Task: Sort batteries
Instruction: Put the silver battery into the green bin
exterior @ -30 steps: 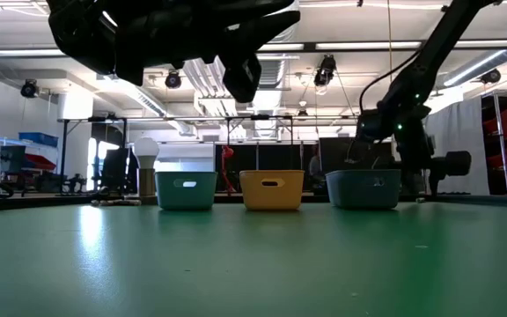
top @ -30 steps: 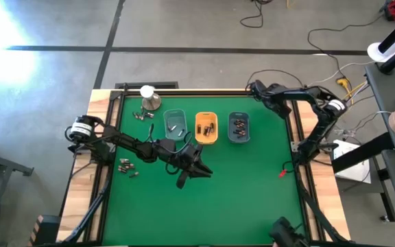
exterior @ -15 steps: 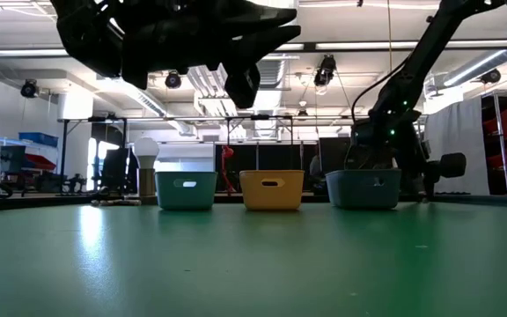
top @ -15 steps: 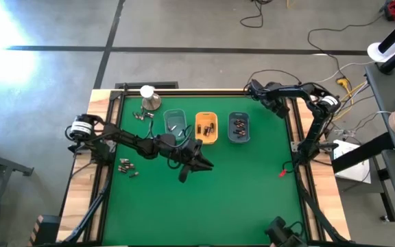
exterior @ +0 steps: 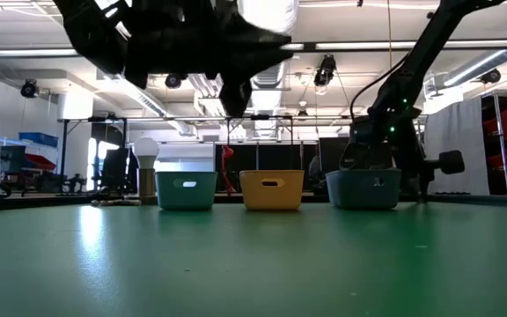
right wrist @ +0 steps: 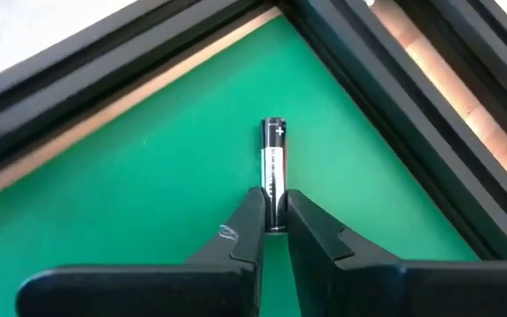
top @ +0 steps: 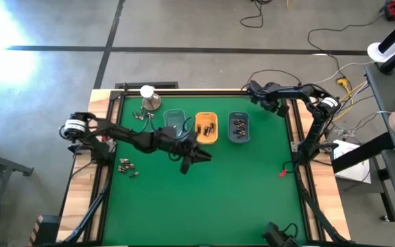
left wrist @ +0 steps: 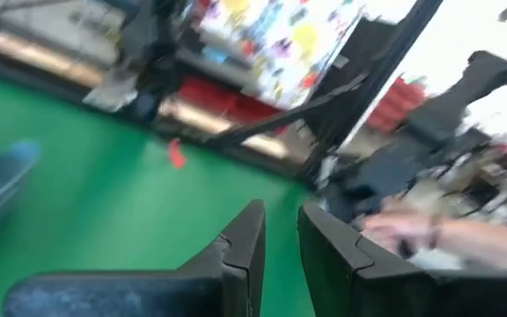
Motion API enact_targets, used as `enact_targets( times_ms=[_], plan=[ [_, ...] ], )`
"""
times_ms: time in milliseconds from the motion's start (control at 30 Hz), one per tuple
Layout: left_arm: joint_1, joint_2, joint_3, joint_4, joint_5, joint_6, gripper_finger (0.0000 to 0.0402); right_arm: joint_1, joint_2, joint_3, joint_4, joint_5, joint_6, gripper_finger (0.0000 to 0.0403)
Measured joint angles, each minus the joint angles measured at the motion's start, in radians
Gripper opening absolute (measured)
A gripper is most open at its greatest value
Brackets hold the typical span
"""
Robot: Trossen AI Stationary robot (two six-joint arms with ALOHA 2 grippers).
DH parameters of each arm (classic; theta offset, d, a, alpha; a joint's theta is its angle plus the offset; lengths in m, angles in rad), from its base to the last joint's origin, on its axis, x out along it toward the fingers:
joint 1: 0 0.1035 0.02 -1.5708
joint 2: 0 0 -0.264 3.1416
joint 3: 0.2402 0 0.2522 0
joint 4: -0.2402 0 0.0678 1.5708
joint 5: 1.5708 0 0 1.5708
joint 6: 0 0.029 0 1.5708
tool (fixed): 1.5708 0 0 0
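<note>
Right gripper (right wrist: 272,220) fingers pinch battery (right wrist: 274,172) by one end; light, rigid, slippery, may pivot. Left gripper (left wrist: 278,231) narrow, empty.

You're looking at two dark, near-black arms w/ slim jointed links. The left arm (top: 125,138) has a white collar w/ a dark band at its elbow, by the table's left edge. The right arm (top: 300,92) has the same white collar at its elbow, near the right edge, plus a thin cable looping above it. The left gripper (left wrist: 278,255) has matte black angular fingers w/ flat inner faces. The right gripper (right wrist: 275,231) looks the same: black wedge-shaped fingers, smooth, a pale oval mark on one finger.
</note>
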Motion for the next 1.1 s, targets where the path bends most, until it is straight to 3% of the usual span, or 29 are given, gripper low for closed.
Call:
enact_targets(
  times_ms=[100, 233, 333, 433, 567, 767, 933, 1100],
  plan=[
    [0.007, -0.075, 0.0, -0.217, -0.136, 0.076, 0.0047, 0.018, -0.004, -0.001, -0.004, -0.011, -0.012, 0.0029],
    [-0.025, -0.192, -0.002, -0.495, -0.457, 0.185, 0.0035, 0.031, -0.025, -0.003, -0.009, -0.045, -0.059, 0.0032],
    [-0.058, -0.275, -0.032, -0.57, -0.557, 0.208, 0.003, 0.036, -0.06, -0.004, -0.017, -0.092, -0.134, 0.0032],
    [-0.07, -0.353, -0.122, -0.492, -0.56, 0.223, 0.0028, 0.049, -0.125, -0.005, -0.014, -0.097, -0.268, 0.0033],
    [-0.059, -0.451, -0.308, -0.242, -0.563, 0.256, 0.0028, 0.099, -0.244, -0.005, -0.016, -0.067, -0.495, 0.0033],
    [-0.043, -0.524, -0.528, 0.188, -0.564, 0.286, 0.0029, 0.3, -0.412, -0.005, 0.01, -0.007, -0.818, 0.0027],
    [-0.043, -0.519, -0.54, 0.19, -0.564, 0.394, 0.0058, 0.552, -0.468, -0.017, 0.127, -0.029, -1.086, 0.0025],
    [-0.043, -0.418, -0.502, 0.181, -0.546, 0.497, 0.0116, 0.721, -0.458, -0.018, 0.28, -0.261, -1.158, 0.0024]
  ],
)
